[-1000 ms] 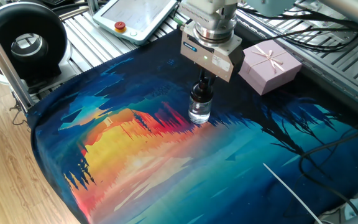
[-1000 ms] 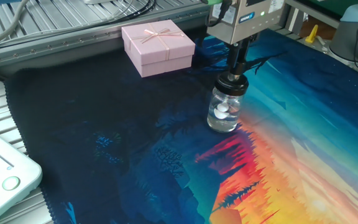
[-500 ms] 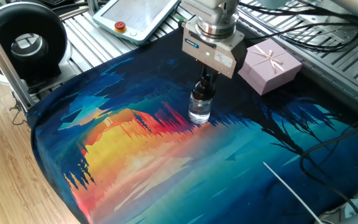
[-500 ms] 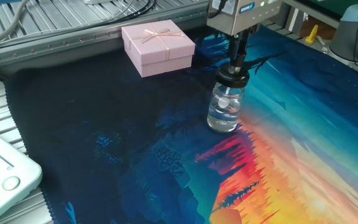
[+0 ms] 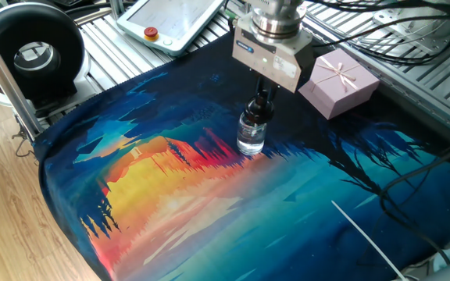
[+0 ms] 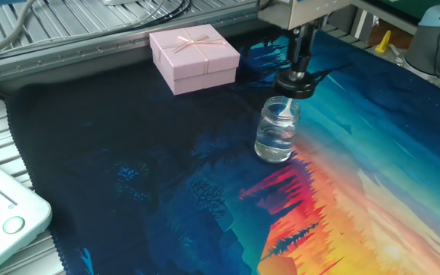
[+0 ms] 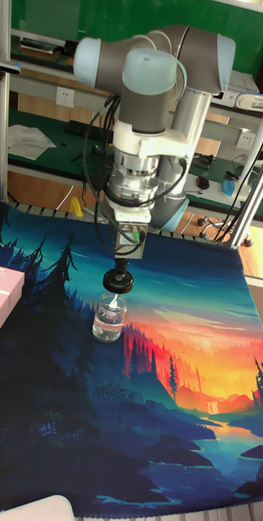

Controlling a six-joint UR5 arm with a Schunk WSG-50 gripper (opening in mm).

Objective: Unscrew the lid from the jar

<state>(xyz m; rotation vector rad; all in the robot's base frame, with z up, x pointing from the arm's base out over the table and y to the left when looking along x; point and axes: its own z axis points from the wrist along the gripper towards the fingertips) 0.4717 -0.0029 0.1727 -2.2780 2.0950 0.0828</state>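
Note:
The jar, small and of clear glass with something white inside, stands upright on the painted cloth; it also shows as the jar and the jar. My gripper hangs straight above it, shut on the black lid. The lid sits a little above the jar's open mouth, with a small gap between them. In the one fixed view the gripper holds the lid just over the glass neck.
A pink ribboned gift box stands on the cloth beyond the jar, also seen as the box. A white teach pendant and a black round device lie off the cloth's edge. Cables run along the right.
The gripper has risen with the lid in its fingers. The lid, seated on the jar a second ago, now hangs clear of the jar's mouth. The jar has stayed in place.

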